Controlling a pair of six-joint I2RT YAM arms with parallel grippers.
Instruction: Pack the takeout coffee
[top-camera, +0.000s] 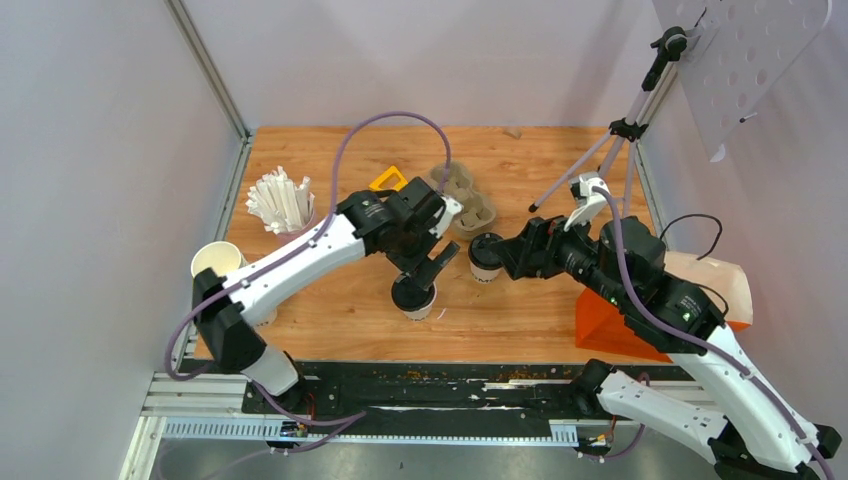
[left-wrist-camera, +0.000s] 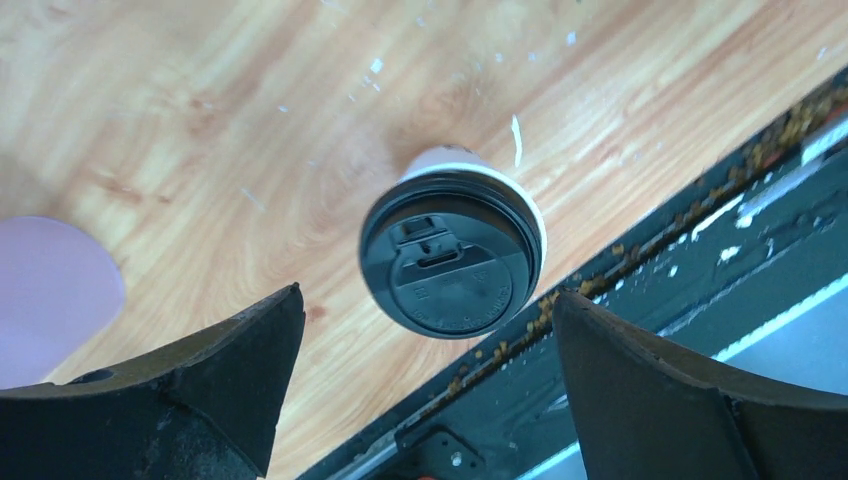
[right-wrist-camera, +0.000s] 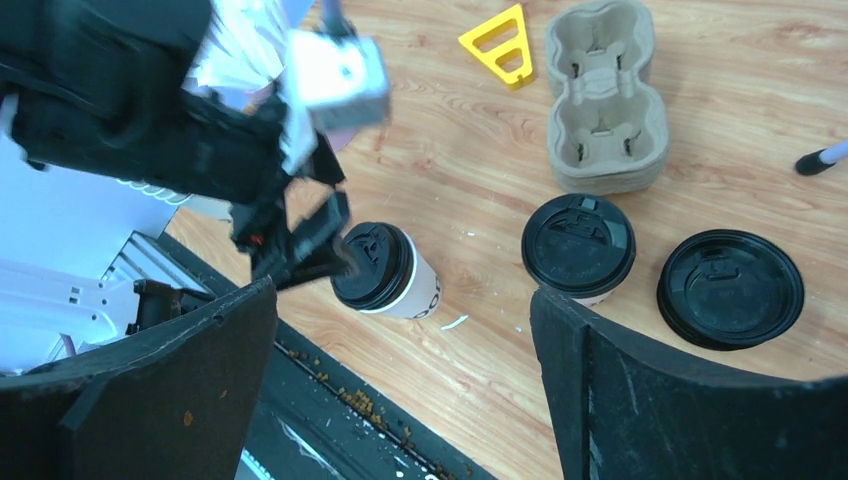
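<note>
The left gripper (top-camera: 425, 272) hung over a white paper cup with a black lid (top-camera: 414, 298) that stood upright on the wooden desk (top-camera: 340, 320), close to its near edge. In the left wrist view that lidded cup (left-wrist-camera: 452, 265) lay between the two dark fingers (left-wrist-camera: 230, 380), below them and touching neither, and the jaws stood wide apart with nothing in them. The right gripper (top-camera: 510, 255) reached in from the right, its jaws likewise spread wide and empty. A second lidded cup (top-camera: 485, 256) stood upright just beside its tip, apart from the first cup. From the right wrist view the two cups showed side by side, the near-edge one (right-wrist-camera: 385, 270) under the left gripper (right-wrist-camera: 300, 245) and the second (right-wrist-camera: 578, 245) to its right. A third black lid (right-wrist-camera: 730, 288) sat just beyond that one, but whatever was beneath it could not be seen. A grey-brown pulp carrier (top-camera: 465, 195) lay farther back on the desk with its wells bare, and a yellow triangle (top-camera: 388, 180) lay just left of it. At the far left stood a holder of white straws (top-camera: 280, 200).
</note>
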